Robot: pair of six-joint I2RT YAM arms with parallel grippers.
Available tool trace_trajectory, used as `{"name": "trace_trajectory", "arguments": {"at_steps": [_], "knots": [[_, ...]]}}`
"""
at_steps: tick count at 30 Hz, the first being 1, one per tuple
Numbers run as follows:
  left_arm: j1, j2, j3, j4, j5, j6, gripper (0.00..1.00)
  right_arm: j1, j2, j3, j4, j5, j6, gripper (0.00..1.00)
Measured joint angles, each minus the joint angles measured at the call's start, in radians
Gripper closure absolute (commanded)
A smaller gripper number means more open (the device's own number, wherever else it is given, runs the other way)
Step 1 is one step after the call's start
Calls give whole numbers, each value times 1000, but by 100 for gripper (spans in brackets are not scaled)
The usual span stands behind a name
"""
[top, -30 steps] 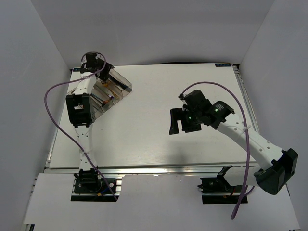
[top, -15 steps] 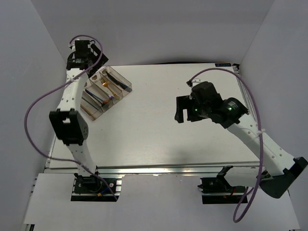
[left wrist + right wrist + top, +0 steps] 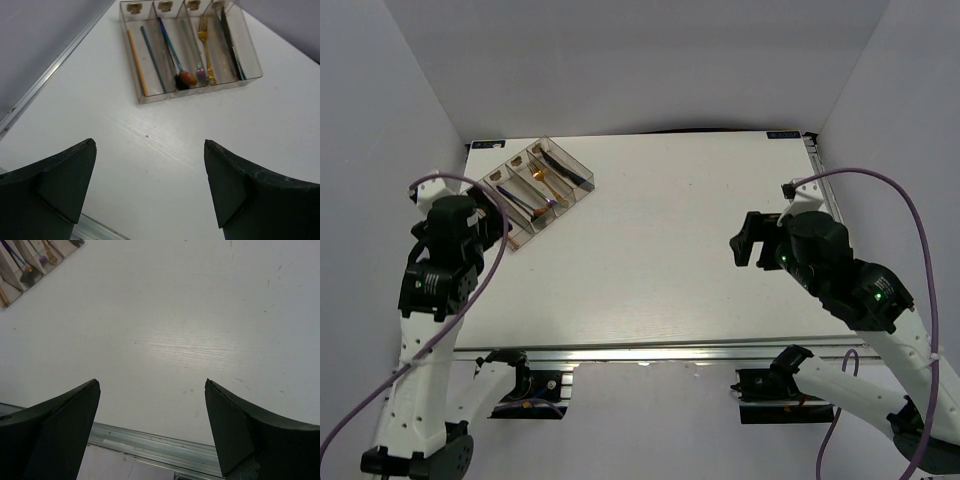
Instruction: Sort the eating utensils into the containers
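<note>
Table (image 3: 670, 260): tray (image 3: 155, 96) near far-left corner, edge gap unclear; left pincer (image 3: 150, 150), right pincer (image 3: 152, 387) spread.

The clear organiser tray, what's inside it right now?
Inside the tray: two chopsticks in one end compartment, then spoons, a gold fork, and knives at the other end. The knives overlap, so their count is unclear.
</note>
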Motion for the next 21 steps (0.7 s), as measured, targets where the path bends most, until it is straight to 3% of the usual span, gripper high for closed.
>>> {"name": "trace_trajectory", "arguments": {"at_steps": [10, 21], "knots": [[-21, -310, -102, -153, -75, -11, 2, 0, -23, -146, -8, 8, 24, 11], [-42, -269, -82, -178, -100, -5, 2, 0, -39, -174, 4, 7, 27, 10]]}}
